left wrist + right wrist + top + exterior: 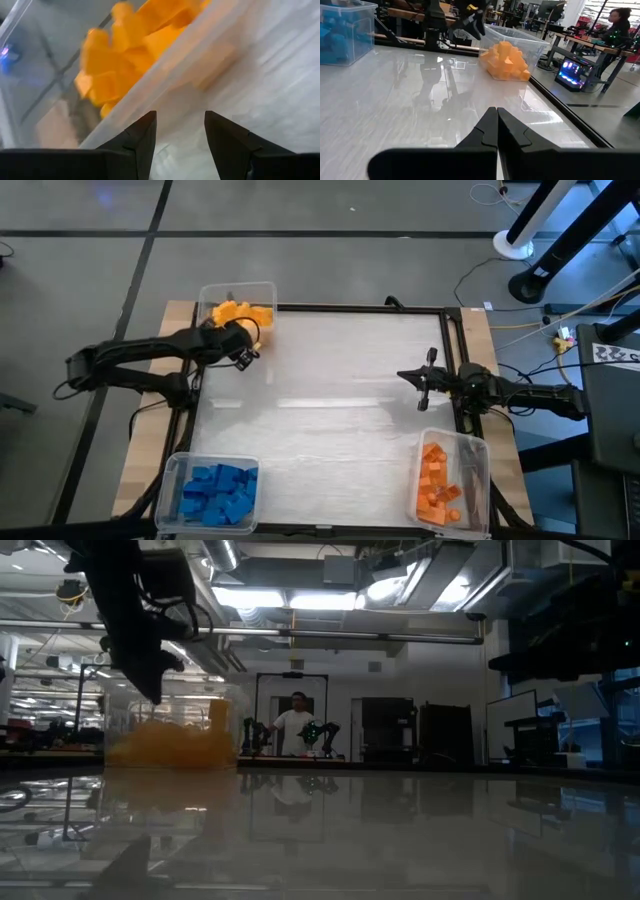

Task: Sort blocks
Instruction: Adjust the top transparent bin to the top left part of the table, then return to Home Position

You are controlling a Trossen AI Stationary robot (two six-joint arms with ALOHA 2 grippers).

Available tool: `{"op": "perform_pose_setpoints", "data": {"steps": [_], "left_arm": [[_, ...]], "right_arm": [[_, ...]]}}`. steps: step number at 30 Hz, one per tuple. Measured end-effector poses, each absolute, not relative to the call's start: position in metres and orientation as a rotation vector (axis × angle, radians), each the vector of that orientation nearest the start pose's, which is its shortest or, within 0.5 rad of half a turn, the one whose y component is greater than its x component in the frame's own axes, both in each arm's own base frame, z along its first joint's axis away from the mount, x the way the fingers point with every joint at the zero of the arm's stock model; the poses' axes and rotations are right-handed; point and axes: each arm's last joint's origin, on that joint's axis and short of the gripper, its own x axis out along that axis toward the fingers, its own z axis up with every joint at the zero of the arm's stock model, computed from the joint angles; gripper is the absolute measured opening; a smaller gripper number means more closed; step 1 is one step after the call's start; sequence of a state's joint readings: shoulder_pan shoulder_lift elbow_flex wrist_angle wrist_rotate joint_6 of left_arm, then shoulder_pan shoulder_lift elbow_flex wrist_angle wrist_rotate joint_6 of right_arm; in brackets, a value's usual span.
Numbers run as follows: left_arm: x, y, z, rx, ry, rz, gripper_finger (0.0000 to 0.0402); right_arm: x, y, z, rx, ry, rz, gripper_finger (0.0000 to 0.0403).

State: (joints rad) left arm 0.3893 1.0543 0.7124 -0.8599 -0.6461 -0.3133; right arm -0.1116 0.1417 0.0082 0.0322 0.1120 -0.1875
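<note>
At the bottom of the high view, you have two clear bins: blue bricks (220,492) lower left, orange bricks (436,483) lower right. At mid right, the right gripper (424,385) waits pinched shut and empty. Upper left, the left gripper (243,346) hangs parted, holding nothing, beside the third bin of yellow bricks (240,313). Three heaps, too jumbled to count; no loose brick shows on the table (330,420). Expect light, stiff, slick plastic, so pinch across two flat sides
</note>
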Motion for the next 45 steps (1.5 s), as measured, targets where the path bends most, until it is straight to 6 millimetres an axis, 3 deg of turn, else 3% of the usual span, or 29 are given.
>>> {"op": "perform_pose_setpoints", "data": {"steps": [5, 11, 16, 21, 25, 29, 36, 38, 45], "left_arm": [[0.152, 0.069, 0.234, -0.086, 1.008, 0.979, 0.0156], [0.134, 0.052, 0.255, -0.141, 0.832, 0.896, 0.0156], [0.126, 0.028, 0.275, -0.342, 0.633, 0.497, 0.0156], [0.127, 0.006, 0.288, -0.328, 0.378, 0.134, 0.0156], [0.127, -0.003, 0.280, -0.311, 0.332, 0.047, 0.0156], [0.133, -0.007, 0.257, -0.280, 0.365, 0.028, 0.0146], [0.138, -0.011, 0.215, -0.248, 0.360, -0.001, 0.0034], [0.138, -0.011, 0.211, -0.230, 0.344, -0.009, 0.0010], [0.123, -0.011, 0.212, -0.164, 0.269, -0.038, 0.0005]], "right_arm": [[0.104, -0.015, 0.158, -0.187, 0.123, -0.213, 0.0001], [0.104, -0.015, 0.158, -0.187, 0.124, -0.213, 0.0001], [0.104, -0.015, 0.158, -0.188, 0.125, -0.213, 0.0001], [0.104, -0.015, 0.158, -0.190, 0.125, -0.213, 0.0001], [0.104, -0.015, 0.157, -0.190, 0.126, -0.213, 0.0001], [0.104, -0.015, 0.157, -0.190, 0.126, -0.213, 0.0001], [0.104, -0.015, 0.157, -0.190, 0.125, -0.213, 0.0001], [0.104, -0.015, 0.158, -0.190, 0.122, -0.213, 0.0001], [0.105, -0.015, 0.158, -0.189, 0.114, -0.215, 0.0001]]}}
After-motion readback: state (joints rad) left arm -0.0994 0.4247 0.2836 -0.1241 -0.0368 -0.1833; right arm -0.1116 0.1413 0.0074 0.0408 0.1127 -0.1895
